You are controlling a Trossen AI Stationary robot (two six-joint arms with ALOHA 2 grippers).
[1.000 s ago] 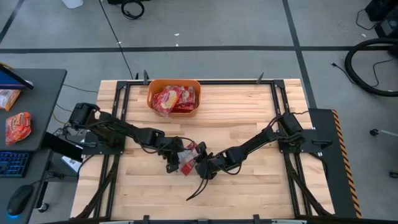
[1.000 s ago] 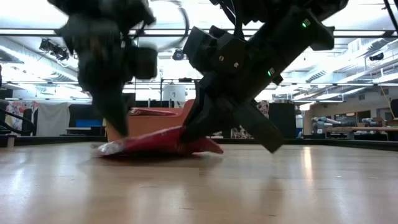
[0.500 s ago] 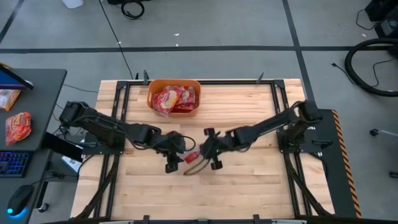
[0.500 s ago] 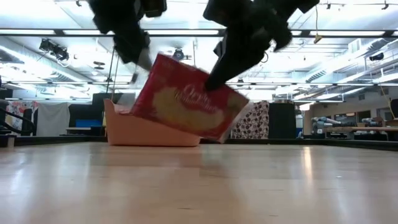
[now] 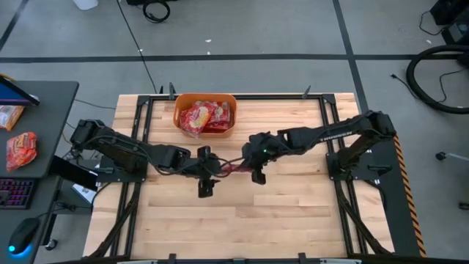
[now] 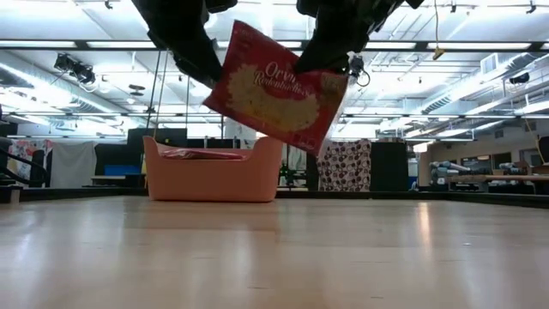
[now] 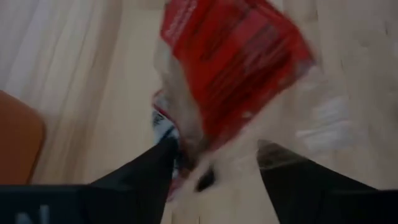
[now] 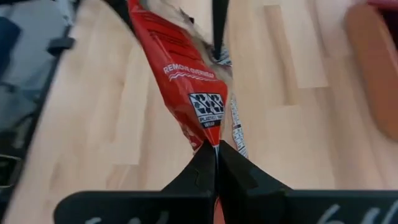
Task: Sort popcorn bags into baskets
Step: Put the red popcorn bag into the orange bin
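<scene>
Bag (image 6: 276,86): one red packet, held clear of the table between both arms, face tilted toward the low camera.
Right gripper (image 8: 216,163): fingers pressed together on the bag's edge (seam pinched thin between them); in the high view it sits at (image 5: 258,155).
Left gripper (image 5: 206,166): the bag's other end lies between its fingers; they are not closed on it.
Basket (image 5: 179,117): orange tub at the table's far edge, already holding several bags.
Key relation: the bag's long axis runs left–right between the grippers; the basket lies beyond it, away from the arm bases and slightly left.
Nearer arm: both about equally near, judged from above.
Next move (a judgement): carry the bag forward over the basket rim.
</scene>
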